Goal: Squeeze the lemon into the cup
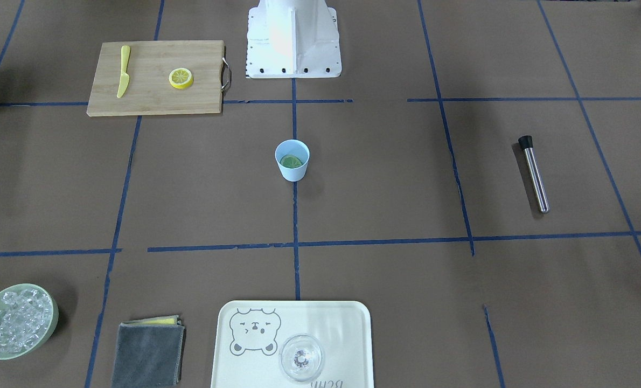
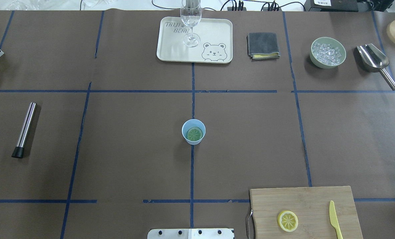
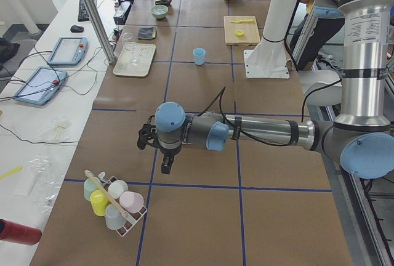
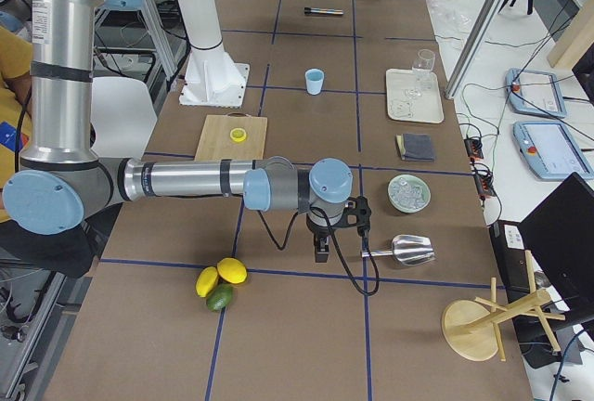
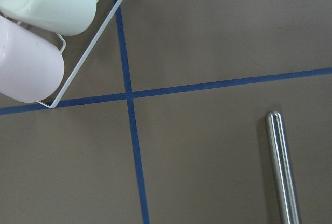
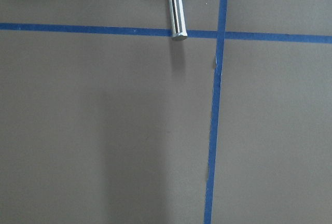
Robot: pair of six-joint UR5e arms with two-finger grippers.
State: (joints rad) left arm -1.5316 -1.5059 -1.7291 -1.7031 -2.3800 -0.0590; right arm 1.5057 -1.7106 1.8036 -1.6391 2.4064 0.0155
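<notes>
The light-blue cup (image 1: 292,160) stands at the table's centre; it also shows in the overhead view (image 2: 193,131). One green lime slice (image 2: 195,133) lies flat inside it. A lemon slice (image 2: 287,221) lies on the wooden cutting board (image 2: 303,199). My left gripper (image 3: 163,161) hangs far off near a cup rack. My right gripper (image 4: 322,251) hangs far off near the steel scoop. Both show only in side views, so I cannot tell whether they are open or shut.
A yellow knife (image 2: 334,219) lies on the board. A steel muddler (image 2: 25,129) lies at the left. At the far side are a tray (image 2: 171,49) with a clear glass (image 2: 191,23), a grey cloth (image 2: 263,45), an ice bowl (image 2: 328,52) and a scoop (image 2: 375,61).
</notes>
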